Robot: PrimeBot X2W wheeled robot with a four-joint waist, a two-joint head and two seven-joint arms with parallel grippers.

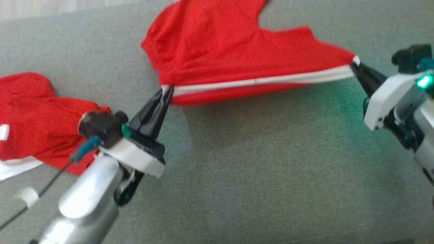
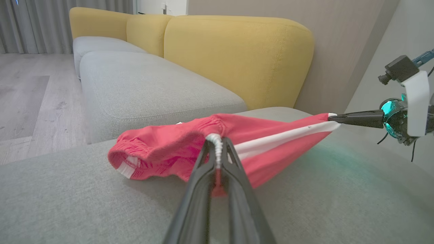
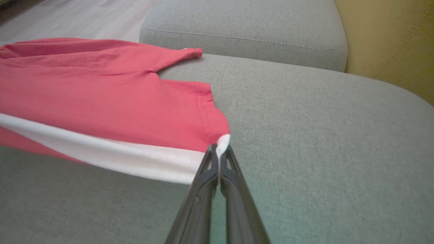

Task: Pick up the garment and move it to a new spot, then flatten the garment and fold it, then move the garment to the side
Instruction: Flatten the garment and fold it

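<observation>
The garment (image 1: 220,51), red shorts by the look of it, is lifted by its near edge just above the grey seat cushion (image 1: 254,176). That edge is the white stripe (image 1: 264,80), pulled into a straight line between the two grippers. The left gripper (image 1: 166,90) is clamped on the gathered waistband end of the stripe, its fingers pinched tight on the cloth. The right gripper (image 1: 354,64) is closed on the hem corner at the other end. Holding both ends of one seam probably serves to stretch the cloth taut, so it can be laid on the cushion without creases. Toward the left end of the cushion, beside the left forearm (image 1: 88,200), a second red cloth (image 1: 34,115) lies crumpled, apart from the held one. Farther across the cushion, the rest of the garment sags and rests on the fabric, its legs spread away from the stripe. Beyond the cushion sit a second grey seat (image 2: 145,84) and the yellow backrest (image 2: 237,57).
</observation>
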